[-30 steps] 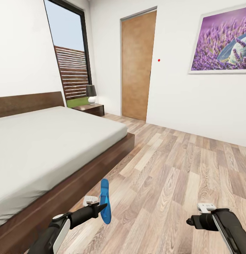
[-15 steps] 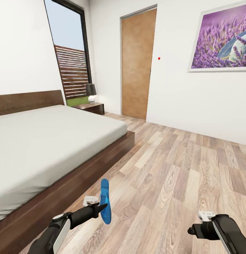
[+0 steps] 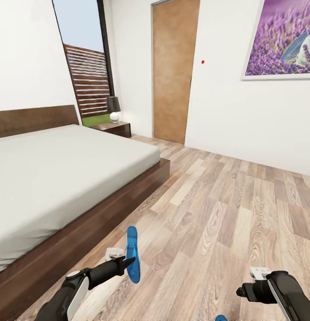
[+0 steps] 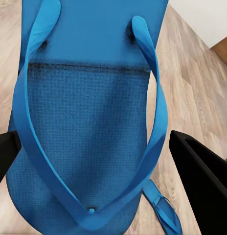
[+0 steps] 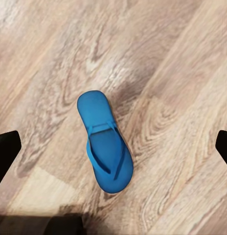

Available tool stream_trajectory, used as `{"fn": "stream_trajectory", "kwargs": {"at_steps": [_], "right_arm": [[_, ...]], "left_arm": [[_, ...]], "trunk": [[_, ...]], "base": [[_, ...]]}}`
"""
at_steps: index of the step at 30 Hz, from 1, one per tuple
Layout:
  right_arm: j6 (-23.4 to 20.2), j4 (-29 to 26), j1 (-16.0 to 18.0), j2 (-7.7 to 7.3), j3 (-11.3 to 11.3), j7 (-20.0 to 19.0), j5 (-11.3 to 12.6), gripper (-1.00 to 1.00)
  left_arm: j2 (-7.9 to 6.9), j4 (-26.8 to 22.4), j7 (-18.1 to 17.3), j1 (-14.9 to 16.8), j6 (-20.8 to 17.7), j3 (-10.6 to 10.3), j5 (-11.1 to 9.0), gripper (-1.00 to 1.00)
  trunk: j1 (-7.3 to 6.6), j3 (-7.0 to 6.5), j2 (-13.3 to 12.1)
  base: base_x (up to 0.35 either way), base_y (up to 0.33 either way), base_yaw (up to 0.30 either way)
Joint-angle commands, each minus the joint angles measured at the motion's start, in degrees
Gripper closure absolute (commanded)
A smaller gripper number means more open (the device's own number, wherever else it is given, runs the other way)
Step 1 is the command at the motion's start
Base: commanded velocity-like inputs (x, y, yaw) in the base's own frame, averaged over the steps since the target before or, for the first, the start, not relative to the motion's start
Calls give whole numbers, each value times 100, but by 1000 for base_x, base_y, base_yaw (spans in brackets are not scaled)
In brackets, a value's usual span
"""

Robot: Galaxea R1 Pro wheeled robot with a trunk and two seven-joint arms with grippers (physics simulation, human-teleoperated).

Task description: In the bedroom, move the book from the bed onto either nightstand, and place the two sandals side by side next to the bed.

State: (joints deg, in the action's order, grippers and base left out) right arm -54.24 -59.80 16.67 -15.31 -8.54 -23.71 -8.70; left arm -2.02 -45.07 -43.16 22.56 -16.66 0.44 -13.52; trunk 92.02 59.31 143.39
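Sandal (image 3: 132, 255) stands on edge, pinched in the left claw (image 3: 128, 262), low over the floor (image 3: 217, 209) near the bed (image 3: 61, 174) frame. Right claw (image 5: 113, 147) is spread above the second sandal (image 5: 105, 143), lying flat. Open planks stretch to the door (image 3: 173, 71); a nightstand (image 3: 112, 128) sits beyond the bed.

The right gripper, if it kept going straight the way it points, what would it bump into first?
Probably the blue sandal lying flat on the wood floor. In its wrist view the right gripper points down at that sandal, nothing between them, fingers wide apart. How far below is hard to judge.
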Motion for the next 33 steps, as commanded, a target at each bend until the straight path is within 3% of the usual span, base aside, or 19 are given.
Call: {"fn": "stream_trajectory", "kwargs": {"at_steps": [1, 33], "right_arm": [[-16, -6, 3, 1, -8, -57, -59, -100], [-16, -6, 3, 3, 0, -63, -87, -100]], "left_arm": [[0, -1, -17, 3, -56, 7, -54, 100], [0, -1, -17, 3, -56, 4, -54, 100]], "trunk": [[1, 28, 4], [84, 737, 47]], "base": [[0, 0, 0], [0, 0, 0]]}}
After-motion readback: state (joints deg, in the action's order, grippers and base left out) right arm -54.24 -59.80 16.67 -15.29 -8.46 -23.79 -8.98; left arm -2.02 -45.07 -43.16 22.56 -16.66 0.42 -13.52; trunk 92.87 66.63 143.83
